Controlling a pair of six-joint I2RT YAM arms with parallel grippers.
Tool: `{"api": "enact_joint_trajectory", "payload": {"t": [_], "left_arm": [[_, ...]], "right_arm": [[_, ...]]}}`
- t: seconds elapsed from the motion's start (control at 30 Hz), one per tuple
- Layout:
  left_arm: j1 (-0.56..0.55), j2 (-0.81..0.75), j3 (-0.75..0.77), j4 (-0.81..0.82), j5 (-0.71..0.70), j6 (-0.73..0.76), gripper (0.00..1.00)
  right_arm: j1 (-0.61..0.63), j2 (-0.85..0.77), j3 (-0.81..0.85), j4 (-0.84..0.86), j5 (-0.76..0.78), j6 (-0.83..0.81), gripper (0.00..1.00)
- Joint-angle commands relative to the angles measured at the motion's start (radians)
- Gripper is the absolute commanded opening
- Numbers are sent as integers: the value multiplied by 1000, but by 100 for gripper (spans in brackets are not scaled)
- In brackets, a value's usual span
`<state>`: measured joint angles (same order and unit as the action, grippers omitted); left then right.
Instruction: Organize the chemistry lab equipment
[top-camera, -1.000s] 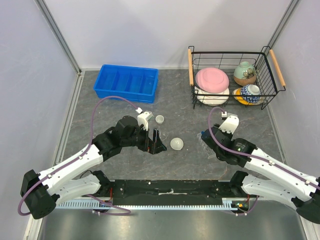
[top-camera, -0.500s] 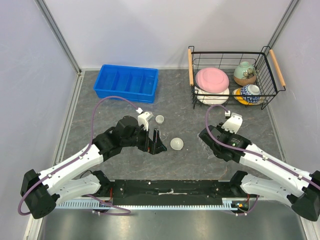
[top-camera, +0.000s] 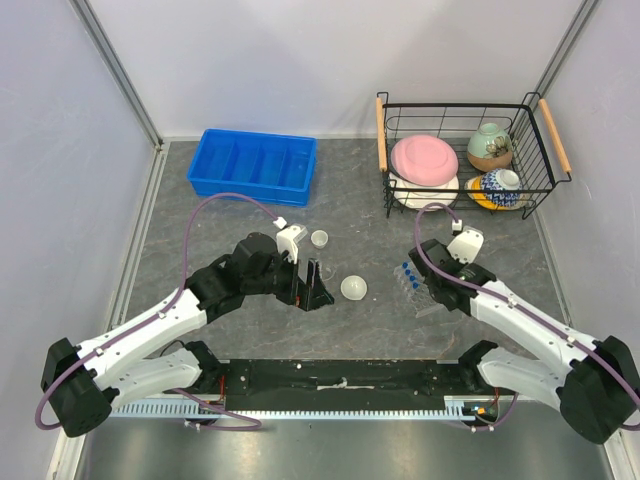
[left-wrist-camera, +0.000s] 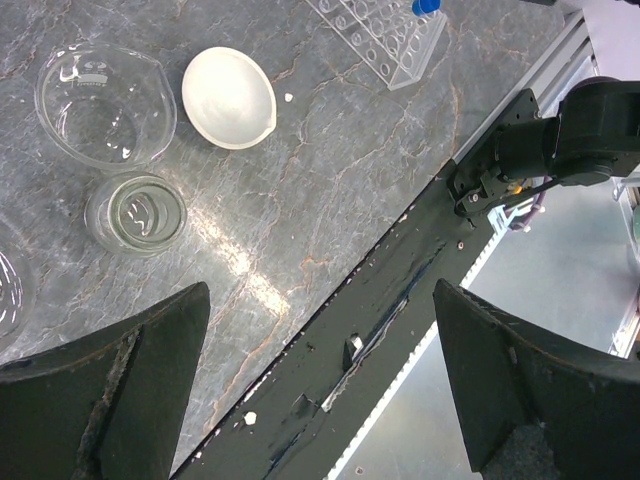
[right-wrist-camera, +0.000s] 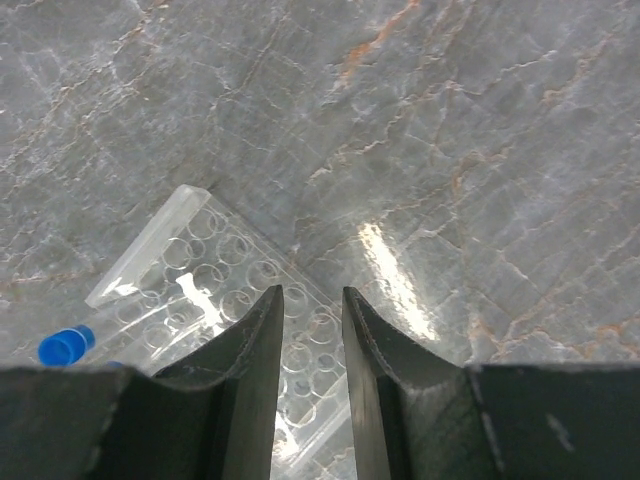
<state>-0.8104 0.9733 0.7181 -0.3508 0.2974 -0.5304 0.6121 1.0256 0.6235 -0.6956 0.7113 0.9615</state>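
The left end effector (top-camera: 312, 284) hangs wide open over the desk (top-camera: 360, 220), near the white dish (top-camera: 353, 288), holding nothing. To the right lies the clear rack (top-camera: 411, 282) with blue-capped tubes (right-wrist-camera: 66, 346). The right end effector (right-wrist-camera: 312, 296) is narrow over its edge — pinching or not, I cannot tell. This looks like the tube-grabbing step — next, move the right gripper toward the blue caps.

Counted: three glass vessels (left-wrist-camera: 100, 105), one cut off at the frame edge; two white dishes (left-wrist-camera: 228, 97); one rack (left-wrist-camera: 385, 40); blue-capped tubes (top-camera: 408, 272), number not resolved; one bin (top-camera: 250, 190); one basket (top-camera: 455, 103); two bowls (top-camera: 490, 147); one pink plate (top-camera: 424, 158).
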Motion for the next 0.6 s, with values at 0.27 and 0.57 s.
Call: {"api": "enact_joint_trajectory", "payload": {"t": [0.27,0.57], "left_arm": [[-10,-5,-8,10,11,36,100],[-13,1,-8,9,3,35,100]], "right_arm": [[-106,77,-28,211,-167,-89,36],[-126,131,-39,265,-245,-119,35]]}}
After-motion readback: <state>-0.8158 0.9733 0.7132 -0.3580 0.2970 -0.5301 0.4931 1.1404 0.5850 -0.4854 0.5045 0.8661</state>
